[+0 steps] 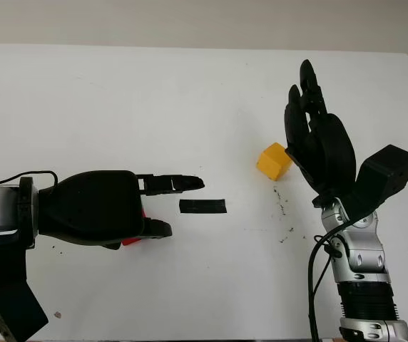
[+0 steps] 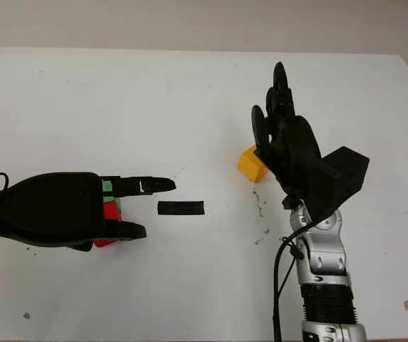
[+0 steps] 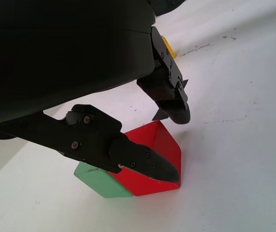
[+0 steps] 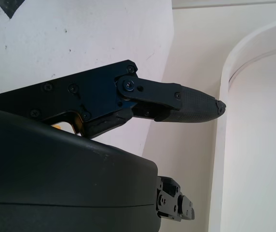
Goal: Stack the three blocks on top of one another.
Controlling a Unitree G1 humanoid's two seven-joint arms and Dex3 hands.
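The left hand (image 2: 122,206) hovers released over the red block (image 3: 152,159) and green block (image 3: 99,180), which touch on the bench (image 1: 154,92). The right hand (image 1: 318,135), released, stands beside the yellow block (image 1: 273,162).

Matt white table (image 1: 154,92), glossy black plastic robot hand (image 1: 97,206)

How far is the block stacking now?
Nothing looks stacked: the red block and green block sit side by side on the table under the left robot hand. The right robot hand, open, is beside the yellow block. All stacking remains.
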